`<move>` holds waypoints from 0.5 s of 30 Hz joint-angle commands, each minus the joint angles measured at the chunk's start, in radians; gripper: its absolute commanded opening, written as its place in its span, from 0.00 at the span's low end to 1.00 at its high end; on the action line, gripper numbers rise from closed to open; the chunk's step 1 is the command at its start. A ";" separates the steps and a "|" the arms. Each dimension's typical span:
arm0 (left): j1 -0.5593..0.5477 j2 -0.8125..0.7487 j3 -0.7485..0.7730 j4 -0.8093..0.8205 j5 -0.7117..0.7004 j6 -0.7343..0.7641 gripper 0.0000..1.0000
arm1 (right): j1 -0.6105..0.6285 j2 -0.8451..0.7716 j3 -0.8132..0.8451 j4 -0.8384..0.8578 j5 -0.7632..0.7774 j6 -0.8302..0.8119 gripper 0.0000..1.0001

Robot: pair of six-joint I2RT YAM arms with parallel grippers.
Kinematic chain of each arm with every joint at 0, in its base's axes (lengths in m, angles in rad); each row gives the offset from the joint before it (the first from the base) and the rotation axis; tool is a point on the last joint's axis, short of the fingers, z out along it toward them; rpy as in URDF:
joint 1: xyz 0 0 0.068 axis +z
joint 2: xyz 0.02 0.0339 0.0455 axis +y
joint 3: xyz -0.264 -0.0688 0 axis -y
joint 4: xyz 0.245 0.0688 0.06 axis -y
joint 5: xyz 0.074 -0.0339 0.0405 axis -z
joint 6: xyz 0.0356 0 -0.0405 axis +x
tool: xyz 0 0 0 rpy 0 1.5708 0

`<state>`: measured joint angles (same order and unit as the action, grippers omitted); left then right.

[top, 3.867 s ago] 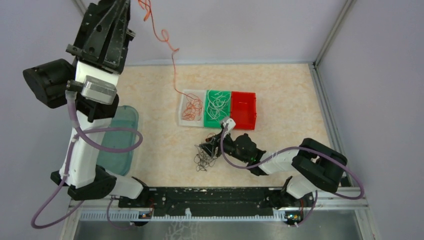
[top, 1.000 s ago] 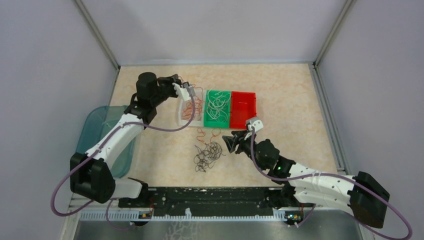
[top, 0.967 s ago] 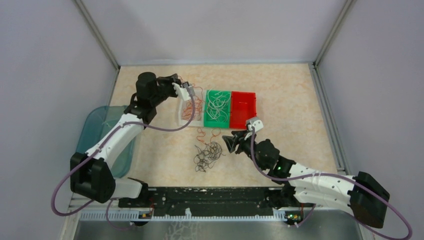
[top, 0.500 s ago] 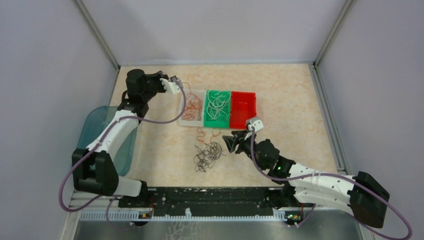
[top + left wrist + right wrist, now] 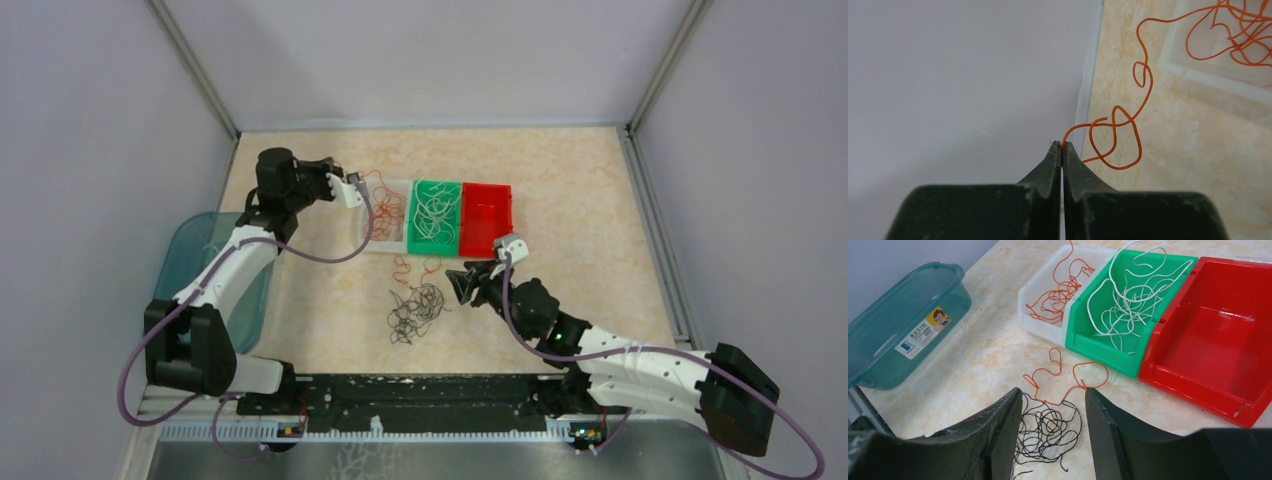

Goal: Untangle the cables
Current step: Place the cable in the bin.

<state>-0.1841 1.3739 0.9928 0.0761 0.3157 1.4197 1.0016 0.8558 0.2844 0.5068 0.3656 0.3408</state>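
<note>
Beside the left wall of the white bin [image 5: 362,222], the left pincer [image 5: 1061,146] is pressed together on an orange cable [image 5: 1140,95] some way from its end. From the pincer the cable curls through two small loops over bare bench [image 5: 1198,165], then runs up and to the right in the wrist view into the bin, where its far part joins other orange strands. So the bin lies to the pincer's right in the top view, with the cable's long axis pointing from pincer to bin; judged, the held part must shift that way before letting go, or it drops on the bench outside the wall. The cable is thin, springy and kinked, likely to bounce on release. The right pincer [image 5: 1053,395] is spread, holding nothing, hanging above the black tangle [image 5: 1045,430], which sits on the bench just in front of the bins. A loose orange cable [image 5: 1091,362] lies between the tangle and the green bin [image 5: 1098,347], touching the tangle's far edge. The right arm is the nearer one for both. The green bin holds white cables [image 5: 1128,310]; the red bin [image 5: 1198,385] looks empty.
</note>
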 commanded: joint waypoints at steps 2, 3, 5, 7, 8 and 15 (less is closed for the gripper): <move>-0.024 -0.016 0.016 -0.117 0.084 0.034 0.00 | 0.009 -0.030 0.005 0.011 0.030 0.009 0.50; -0.032 -0.013 0.010 -0.128 0.081 0.047 0.00 | 0.009 -0.033 0.004 0.009 0.034 0.009 0.50; -0.047 -0.011 -0.004 -0.149 0.079 0.075 0.00 | 0.007 -0.039 -0.002 0.008 0.037 0.010 0.50; -0.069 0.001 -0.004 -0.180 0.075 0.081 0.00 | 0.003 -0.044 -0.004 0.001 0.037 0.013 0.50; -0.080 0.010 0.003 -0.200 0.071 0.081 0.00 | 0.001 -0.047 -0.005 -0.002 0.039 0.013 0.50; -0.161 0.079 0.039 -0.294 0.043 0.070 0.00 | -0.005 -0.059 -0.011 -0.015 0.041 0.018 0.50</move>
<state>-0.3050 1.4097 0.9958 -0.1272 0.3519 1.4784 1.0000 0.8200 0.2760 0.4801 0.3923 0.3450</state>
